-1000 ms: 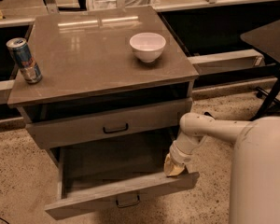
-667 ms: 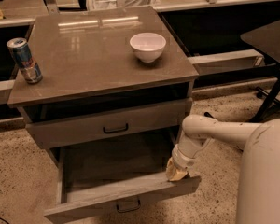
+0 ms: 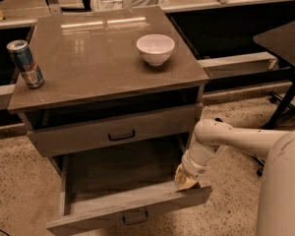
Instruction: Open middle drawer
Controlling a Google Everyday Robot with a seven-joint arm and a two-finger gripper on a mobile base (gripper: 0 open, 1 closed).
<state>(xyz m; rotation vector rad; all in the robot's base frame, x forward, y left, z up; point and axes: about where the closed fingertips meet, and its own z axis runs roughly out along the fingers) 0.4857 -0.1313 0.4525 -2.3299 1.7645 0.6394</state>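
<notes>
The middle drawer (image 3: 132, 205) is a grey-brown wooden drawer with a small black bar handle (image 3: 135, 216). It stands pulled well out of the cabinet and its inside looks empty. My gripper (image 3: 187, 179) is at the drawer's front right corner, resting against the inner side of the front panel, on a white arm that comes in from the right. The drawer above it (image 3: 113, 132), with its own black handle, is shut.
A white bowl (image 3: 155, 48) and a blue drink can (image 3: 25, 63) stand on the cabinet top (image 3: 98, 58). A dark table (image 3: 285, 38) with chair legs is at the right. The floor is speckled. My white body fills the lower right corner.
The middle drawer has slid a little farther out toward the camera, and my gripper has moved with its front right corner.
</notes>
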